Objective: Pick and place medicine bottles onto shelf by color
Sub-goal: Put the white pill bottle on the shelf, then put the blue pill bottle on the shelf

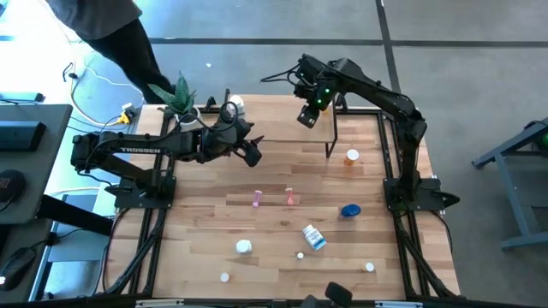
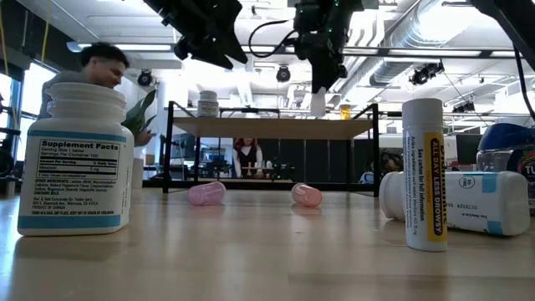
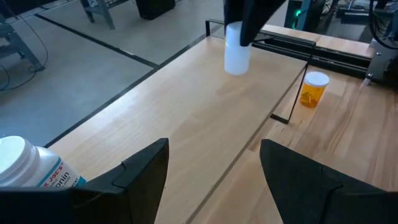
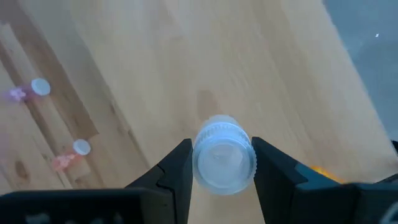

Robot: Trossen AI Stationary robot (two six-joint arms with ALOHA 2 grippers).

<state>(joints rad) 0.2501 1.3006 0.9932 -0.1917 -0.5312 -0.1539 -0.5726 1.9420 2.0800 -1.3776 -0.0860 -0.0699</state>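
Note:
The shelf (image 1: 282, 128), a light-wood board on thin black legs, stands at the table's far side. My right gripper (image 4: 222, 163) hovers over its right part, shut on a white bottle (image 2: 318, 102). My left gripper (image 3: 214, 168) is open above the shelf's left part (image 1: 251, 152) and touches nothing. Another white bottle (image 2: 208, 103) stands upright on the shelf's left end. An orange bottle (image 1: 352, 157) stands on the table right of the shelf. Two pink bottles (image 1: 257, 199) (image 1: 290, 198) lie on their sides in front of it. My right gripper pinches the white bottle's ribbed cap end (image 4: 202, 155) between its two fingers, coming from above and pointing down. The bottle's body (image 3: 237, 56) hangs upright below the fingers, lifted clear, its base just above the shelf board.
Nearer the front of the table are a squat blue bottle (image 1: 350, 210), a white bottle with a blue label (image 1: 314, 237) on its side, and several small white ones (image 1: 245, 247). A person's dark trouser leg and a plant (image 1: 180, 94) are at the far left corner.

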